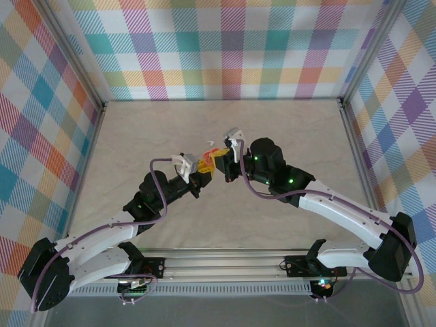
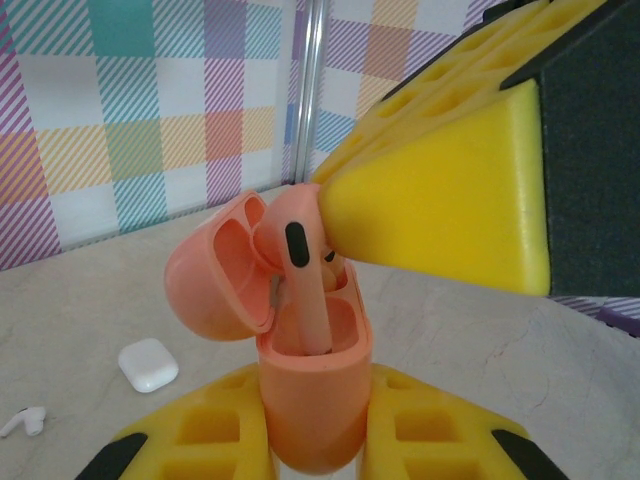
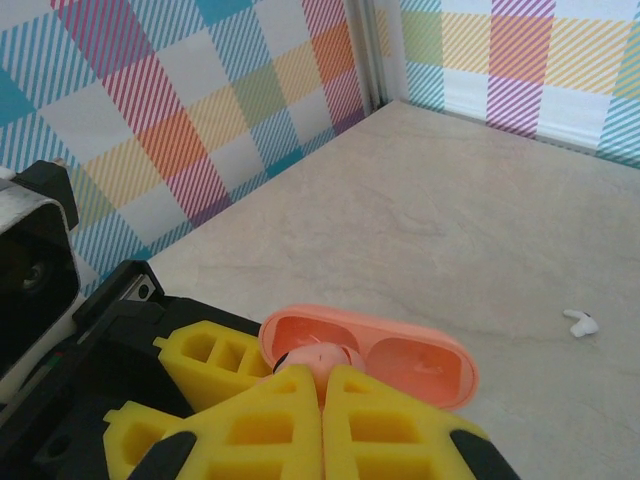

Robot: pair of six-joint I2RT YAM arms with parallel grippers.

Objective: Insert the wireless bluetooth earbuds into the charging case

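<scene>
One coral earbud (image 2: 305, 300), upright in open coral case (image 2: 315, 410), white case (image 2: 148, 364) closed

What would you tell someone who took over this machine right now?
Left gripper: shut on the open coral-pink pebble-shaped charging case, held upright.
Right gripper: shut on a coral-pink stemmed earbud, stem partly down in the case.
On the beige table: a small white case and a white stemmed earbud.
Done: pink case open, bud entering.
Left: seat it, release, then probably deal with the white bud. I cannot tell where the other buds are.
</scene>
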